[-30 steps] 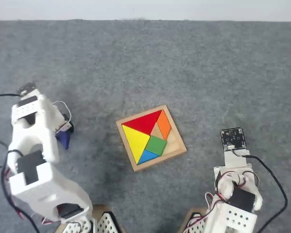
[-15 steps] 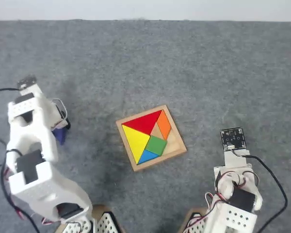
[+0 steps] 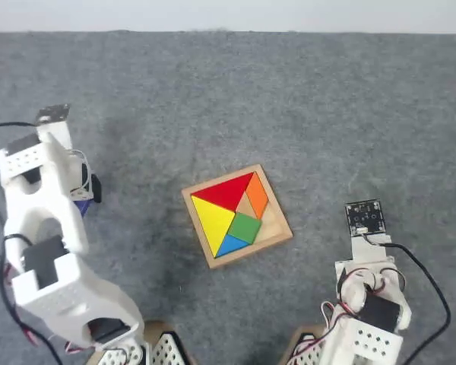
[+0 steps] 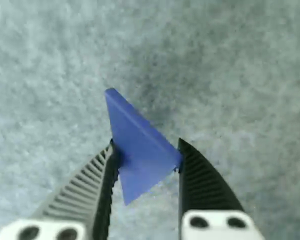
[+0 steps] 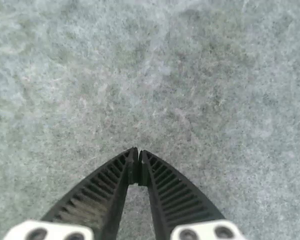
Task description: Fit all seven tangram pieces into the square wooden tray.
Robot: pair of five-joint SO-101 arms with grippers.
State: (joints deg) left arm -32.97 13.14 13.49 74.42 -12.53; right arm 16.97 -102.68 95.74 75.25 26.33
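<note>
The square wooden tray (image 3: 277, 236) lies in the middle of the grey carpet, turned like a diamond. It holds red, yellow, orange, green and light blue pieces; bare wood shows along its right side. At the far left, my left gripper (image 4: 146, 159) is shut on a dark blue triangle (image 4: 137, 147), lifted off the carpet. In the high view a sliver of that blue triangle (image 3: 82, 204) peeks out beside the left arm. My right gripper (image 5: 139, 170) is shut on nothing, over bare carpet at the lower right.
The right arm's base (image 3: 367, 304) sits at the lower right and the left arm (image 3: 49, 228) fills the left edge. Grey carpet stretches open between the arms and behind the tray.
The left arm has drawn back and risen toward the left edge, carrying the dark blue triangle with it. The right arm and the tray have not moved.
</note>
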